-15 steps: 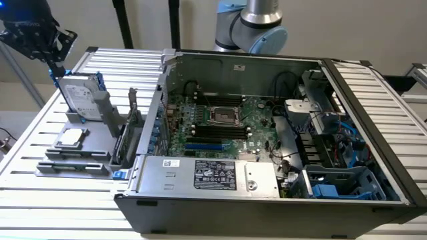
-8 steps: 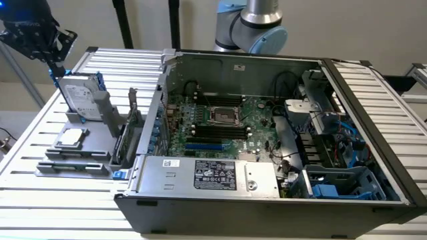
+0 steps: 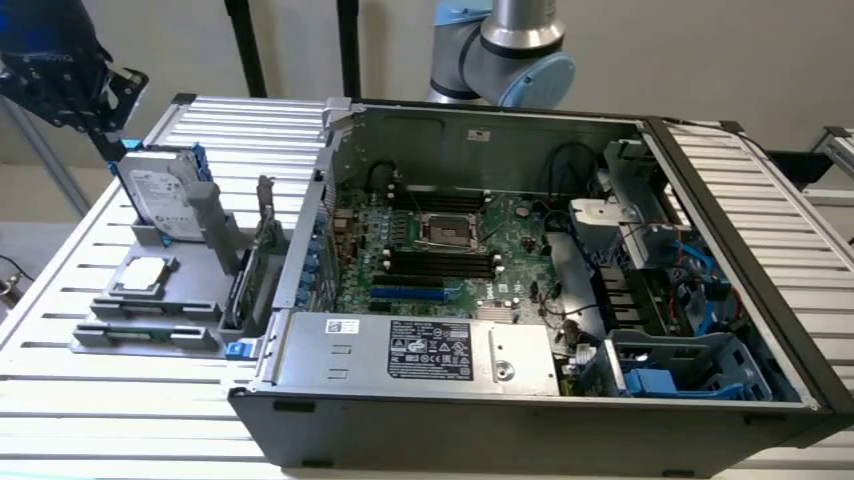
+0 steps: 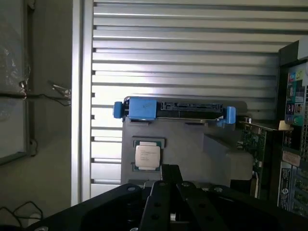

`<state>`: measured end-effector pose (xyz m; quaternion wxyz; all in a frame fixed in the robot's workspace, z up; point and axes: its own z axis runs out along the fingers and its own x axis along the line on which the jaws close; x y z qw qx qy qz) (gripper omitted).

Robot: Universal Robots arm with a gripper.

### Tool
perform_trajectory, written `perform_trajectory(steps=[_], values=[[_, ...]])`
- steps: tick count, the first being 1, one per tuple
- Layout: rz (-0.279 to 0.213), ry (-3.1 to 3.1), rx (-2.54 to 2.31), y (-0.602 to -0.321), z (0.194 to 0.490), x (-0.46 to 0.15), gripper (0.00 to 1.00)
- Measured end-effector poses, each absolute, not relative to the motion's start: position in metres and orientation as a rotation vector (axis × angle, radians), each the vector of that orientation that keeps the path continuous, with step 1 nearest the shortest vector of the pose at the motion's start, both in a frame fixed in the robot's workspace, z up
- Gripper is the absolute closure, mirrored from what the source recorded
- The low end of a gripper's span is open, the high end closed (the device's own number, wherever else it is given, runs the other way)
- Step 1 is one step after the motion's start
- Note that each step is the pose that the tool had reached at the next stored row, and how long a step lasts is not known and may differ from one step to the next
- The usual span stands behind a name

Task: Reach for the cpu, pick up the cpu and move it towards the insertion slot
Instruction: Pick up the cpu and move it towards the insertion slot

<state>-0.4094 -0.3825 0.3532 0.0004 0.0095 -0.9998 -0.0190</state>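
Broadly, the scene is carried by a slatted metal table [image 3: 80,400], and most of its middle is taken up by an open computer case [image 3: 534,432] lying on its side. Between the case and the table edge on the exterior view's left, a grey holder [image 3: 147,335] is set. A hard drive [image 3: 163,200] with blue rails is stood upright at the holder's far end.

The gripper [image 3: 83,95] is seen hanging high over the holder's left part in the exterior view, near the cpu and on the near side of the hard drive. Whether it is open or closed cannot be told, and nothing is seen to be held by it.

The insertion slot [image 3: 447,232] is found inside the case on the green board, framed in metal with a dark centre, and it is judged to be unfilled. The cpu [image 3: 144,277] is laid flat in a square seat of the holder, just nearer than the hard drive; in the wrist view it is seen below the camera, apart from the gripper.

The task is judged to be at its opening: at most, the reach is under way. The cpu is not yet grasped, lifted or carried, so the pick-up and the whole move towards the slot are left.
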Motion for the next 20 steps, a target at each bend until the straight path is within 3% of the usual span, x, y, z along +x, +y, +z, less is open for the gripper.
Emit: perform_trajectory(steps=[20], values=[[-0.038, -3.132, 0.03, -0.404, 0.336, -0.436, 0.89]])
